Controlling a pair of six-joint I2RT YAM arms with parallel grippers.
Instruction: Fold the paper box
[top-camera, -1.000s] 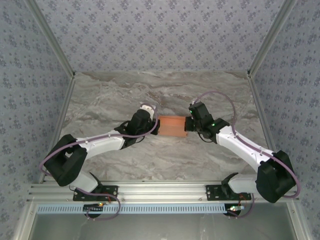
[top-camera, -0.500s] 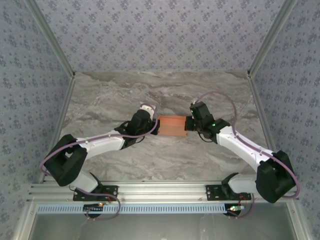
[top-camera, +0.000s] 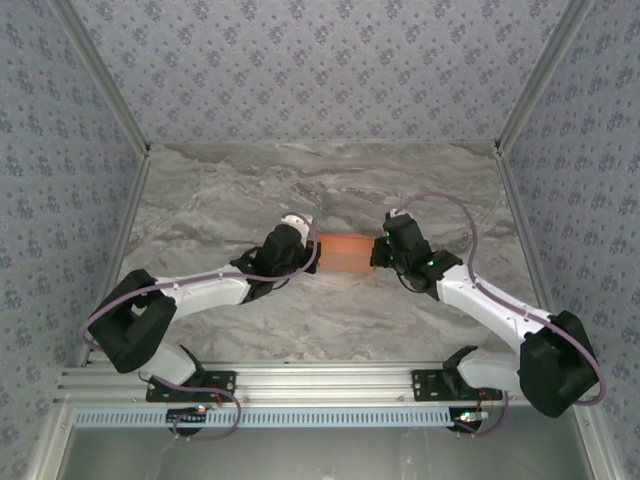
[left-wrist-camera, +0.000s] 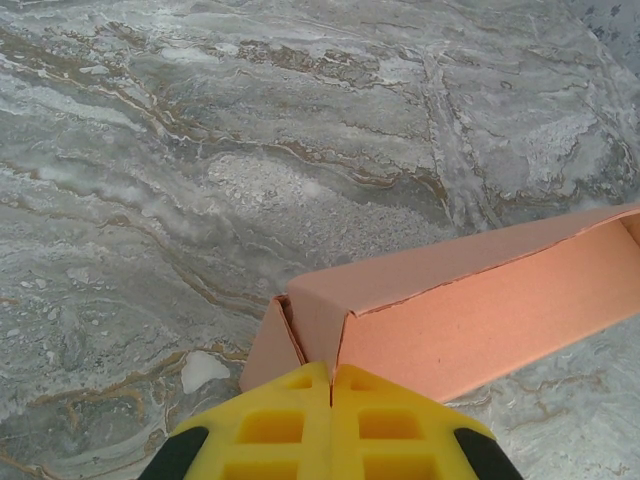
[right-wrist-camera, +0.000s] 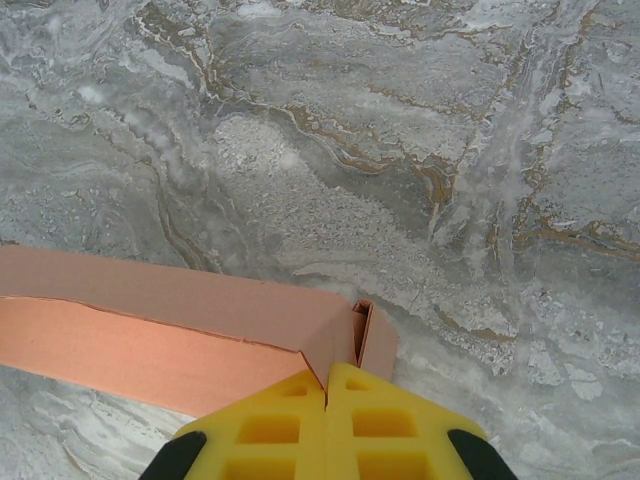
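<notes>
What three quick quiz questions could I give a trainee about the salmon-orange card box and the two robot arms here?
1. True or false: the salmon-orange thin-card paper box is held above the grey marbled table between the left gripper and the right gripper.
2. The left gripper's yellow fingers are: A) wide open; B) shut together; C) lifted high above the box.
3. Fill in: the right gripper meets the box at the robot's own ____ end.
Key: 1 true; 2 B; 3 right.
</notes>
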